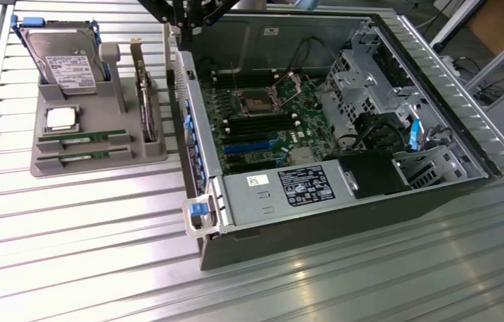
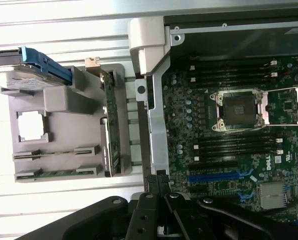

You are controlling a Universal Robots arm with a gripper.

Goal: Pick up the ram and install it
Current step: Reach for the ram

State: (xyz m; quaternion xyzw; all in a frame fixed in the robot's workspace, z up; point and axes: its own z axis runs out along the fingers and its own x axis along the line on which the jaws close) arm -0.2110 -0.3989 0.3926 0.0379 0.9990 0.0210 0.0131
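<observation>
Ram [image 1: 82, 137]: two sticks stand on edge in the grey tray [image 1: 55, 168] on the ribbed metal tabletop [image 1: 82, 255], beside the open computer case [image 1: 324, 231]. Fingers [image 2: 153, 182] closed, empty, over the case wall nearest the tray.

Ribbed, glossy metal is shown by the table [image 1: 73, 228]; matt grey plastic by the holder tray [image 1: 91, 168]; dull bare metal by the computer case [image 1: 234, 30].
</observation>
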